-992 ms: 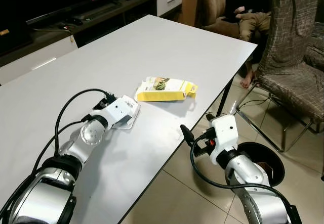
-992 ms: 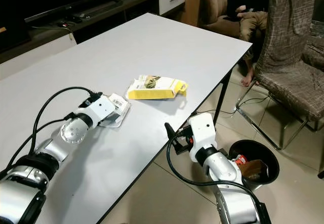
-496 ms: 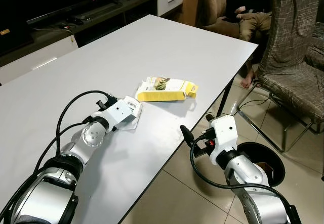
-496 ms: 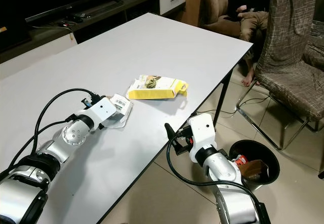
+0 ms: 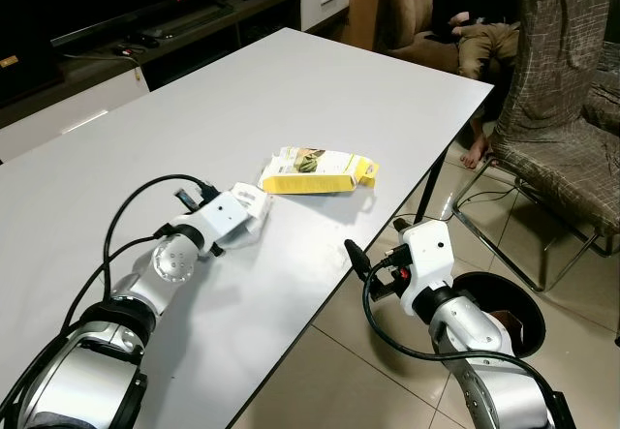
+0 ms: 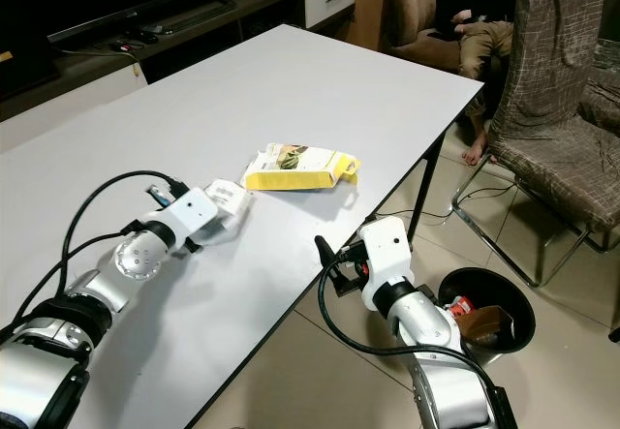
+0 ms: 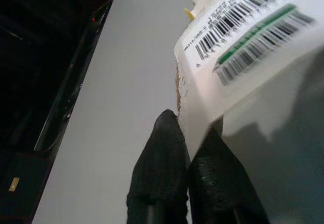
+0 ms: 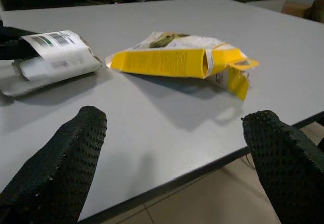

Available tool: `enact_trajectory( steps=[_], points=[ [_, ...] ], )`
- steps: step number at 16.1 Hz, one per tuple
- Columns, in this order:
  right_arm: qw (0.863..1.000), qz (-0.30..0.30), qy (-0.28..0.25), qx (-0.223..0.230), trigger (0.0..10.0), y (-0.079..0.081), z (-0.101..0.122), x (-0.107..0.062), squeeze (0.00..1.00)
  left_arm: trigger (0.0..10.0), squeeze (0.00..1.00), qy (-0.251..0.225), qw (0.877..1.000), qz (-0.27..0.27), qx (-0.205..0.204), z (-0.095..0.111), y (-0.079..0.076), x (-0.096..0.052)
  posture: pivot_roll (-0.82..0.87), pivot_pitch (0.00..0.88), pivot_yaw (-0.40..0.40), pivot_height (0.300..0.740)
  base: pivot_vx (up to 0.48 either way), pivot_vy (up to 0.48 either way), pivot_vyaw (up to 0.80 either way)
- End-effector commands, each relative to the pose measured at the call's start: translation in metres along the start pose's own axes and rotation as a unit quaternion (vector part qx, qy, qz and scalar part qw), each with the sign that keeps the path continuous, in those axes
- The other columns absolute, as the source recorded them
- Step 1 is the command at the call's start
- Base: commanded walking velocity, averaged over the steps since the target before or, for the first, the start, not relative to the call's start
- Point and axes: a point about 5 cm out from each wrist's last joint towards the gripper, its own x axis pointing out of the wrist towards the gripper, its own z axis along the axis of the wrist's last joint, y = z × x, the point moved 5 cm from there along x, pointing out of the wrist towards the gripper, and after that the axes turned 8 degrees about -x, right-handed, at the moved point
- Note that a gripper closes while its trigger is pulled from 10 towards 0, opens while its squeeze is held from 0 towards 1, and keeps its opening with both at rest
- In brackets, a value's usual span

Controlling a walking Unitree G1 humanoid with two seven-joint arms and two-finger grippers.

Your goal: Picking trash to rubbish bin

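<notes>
Closest to me, the right gripper (image 8: 172,158) is hanging just off the table (image 5: 320,109) edge with its fingers spread wide, and the rubbish bin (image 6: 484,322) is sitting on the floor beside that arm. On the tabletop, the left gripper (image 7: 190,133) is pinching the edge of the white wrapper (image 5: 249,203), fingers pressed together on it. It has yet to lift that wrapper up off the surface, so I'd say the pickup is still under way. Just beyond, the yellow carton (image 5: 320,170) is lying on its side, still waiting. Farther back, a person's legs (image 5: 481,46) are resting by a chair (image 5: 567,109).
</notes>
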Motion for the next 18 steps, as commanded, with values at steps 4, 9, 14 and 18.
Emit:
enact_trajectory(
  steps=[4,9,14,18],
  points=[
    [0.999,-0.019,-0.036,0.003,10.0,-0.010,0.016,0.018,1.00,0.0,0.00,-0.037,0.994,0.070,-0.078,0.001,0.042,-0.012,-0.06,0.000,0.062,0.740,0.000,0.000,0.00],
    [0.992,-0.003,-0.003,-0.127,10.0,-0.026,0.009,0.058,1.00,0.0,0.00,-0.081,0.974,0.122,-0.173,0.001,0.067,-0.049,-0.03,0.000,0.043,0.740,0.000,0.000,0.00],
    [0.945,0.069,0.019,-0.320,10.0,-0.035,0.010,0.080,1.00,0.0,0.00,-0.087,0.963,0.122,-0.225,0.013,0.056,-0.075,-0.01,0.008,0.014,0.740,0.000,0.000,0.00],
    [0.888,0.078,0.013,-0.452,10.0,-0.041,0.015,0.091,0.47,0.0,0.00,-0.096,0.956,0.104,-0.258,0.026,0.049,-0.084,0.01,0.026,0.005,0.740,0.000,0.000,0.00]
  ],
)
